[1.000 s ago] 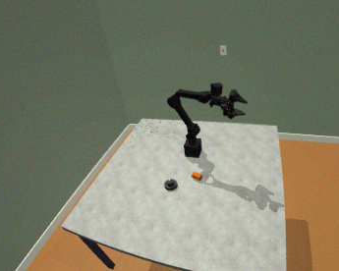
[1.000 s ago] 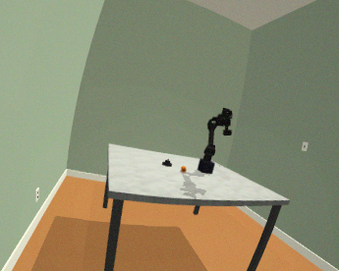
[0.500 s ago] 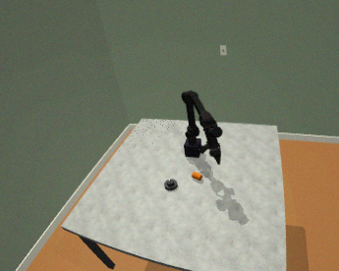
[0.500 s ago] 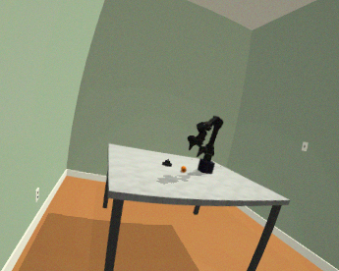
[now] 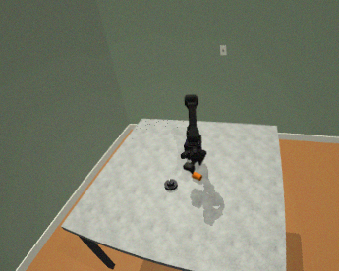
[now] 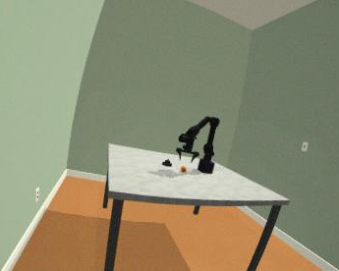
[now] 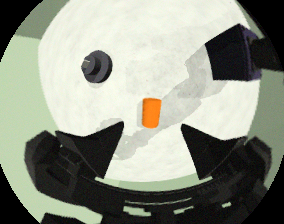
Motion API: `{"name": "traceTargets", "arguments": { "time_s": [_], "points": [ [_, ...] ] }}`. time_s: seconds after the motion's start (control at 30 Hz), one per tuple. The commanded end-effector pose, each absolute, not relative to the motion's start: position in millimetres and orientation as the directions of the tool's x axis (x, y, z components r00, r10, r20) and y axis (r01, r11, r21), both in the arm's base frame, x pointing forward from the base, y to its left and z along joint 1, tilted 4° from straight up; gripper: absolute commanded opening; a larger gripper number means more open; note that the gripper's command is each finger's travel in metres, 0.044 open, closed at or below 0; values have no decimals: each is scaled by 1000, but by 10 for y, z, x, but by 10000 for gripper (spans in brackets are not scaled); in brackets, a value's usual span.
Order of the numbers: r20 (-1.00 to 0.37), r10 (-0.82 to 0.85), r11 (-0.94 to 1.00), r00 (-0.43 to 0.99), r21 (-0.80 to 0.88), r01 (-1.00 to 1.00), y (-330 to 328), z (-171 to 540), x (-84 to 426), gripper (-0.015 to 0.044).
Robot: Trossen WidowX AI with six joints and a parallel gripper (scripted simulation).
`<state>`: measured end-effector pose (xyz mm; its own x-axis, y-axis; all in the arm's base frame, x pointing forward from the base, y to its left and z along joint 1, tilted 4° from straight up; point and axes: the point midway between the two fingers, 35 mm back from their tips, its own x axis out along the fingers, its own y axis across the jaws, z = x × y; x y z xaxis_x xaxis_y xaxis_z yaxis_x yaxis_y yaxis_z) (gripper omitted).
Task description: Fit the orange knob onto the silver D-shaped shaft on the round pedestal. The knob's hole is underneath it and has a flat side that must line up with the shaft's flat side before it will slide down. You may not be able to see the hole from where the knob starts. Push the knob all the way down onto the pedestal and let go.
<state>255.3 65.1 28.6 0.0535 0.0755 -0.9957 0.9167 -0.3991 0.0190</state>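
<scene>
The orange knob [image 5: 197, 176] [image 6: 184, 169] [image 7: 151, 113] lies on its side on the table, its long axis running roughly up and down in the wrist view. Its hole cannot be made out. The dark round pedestal [image 5: 171, 188] [image 6: 167, 164] [image 7: 108, 67] stands apart from the knob, up and to the left of it in the wrist view. The short shaft [image 7: 86, 64] sticks up from it; its flat side is too small to tell. My gripper [image 5: 196, 164] [image 6: 186, 160] [image 7: 153, 125] is open and empty, pointing down above the table close to the knob, with the knob showing just beyond and between the fingertips in the wrist view.
The arm's base [image 6: 206, 167] [image 7: 227, 56] stands on the pale table [image 5: 136, 211] [image 6: 136, 189] [image 7: 158, 30], on the opposite side of the knob from the pedestal. The arm's shadow falls across the table around the knob.
</scene>
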Motion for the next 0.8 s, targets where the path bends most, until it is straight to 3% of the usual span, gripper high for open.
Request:
{"name": "traceTargets", "arguments": {
  "time_s": [0.0, 0.77],
  "points": [
    [-996, 79, -409, 45, 8, 912, 667, 225, 2567, 440],
    [-996, 80, -409, 44, 8, 912, 710, -237, 2595, 440]
  ]
}}
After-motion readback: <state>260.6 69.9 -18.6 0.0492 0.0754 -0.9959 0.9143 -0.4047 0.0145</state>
